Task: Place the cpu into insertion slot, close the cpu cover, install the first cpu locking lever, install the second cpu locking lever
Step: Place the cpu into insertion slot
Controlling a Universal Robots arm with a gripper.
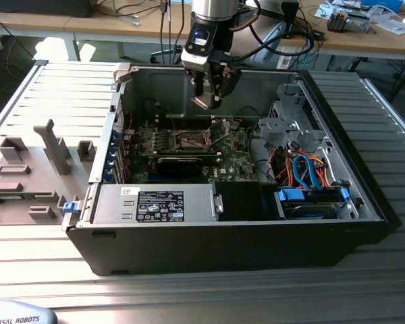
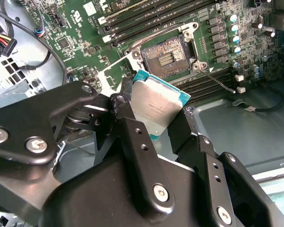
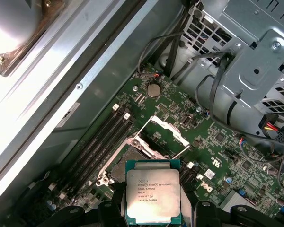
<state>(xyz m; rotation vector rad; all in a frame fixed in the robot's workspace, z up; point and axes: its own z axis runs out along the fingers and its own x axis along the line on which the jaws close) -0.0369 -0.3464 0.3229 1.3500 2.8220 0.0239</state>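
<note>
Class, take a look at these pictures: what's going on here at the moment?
A robot arm's gripper is shut on the cpu, holding it above the motherboard inside an open computer case. The insertion slot below is empty, with the cpu cover raised, so the chip is not yet seated.

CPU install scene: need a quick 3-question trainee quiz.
1. True or false: the cpu already sits in the socket.
2. The gripper is: A open, B shut on the cpu, C shut on a cable.
3. Fill in: the cpu cover is ___ (open/closed).
Key: 1 false; 2 B; 3 open.
</note>
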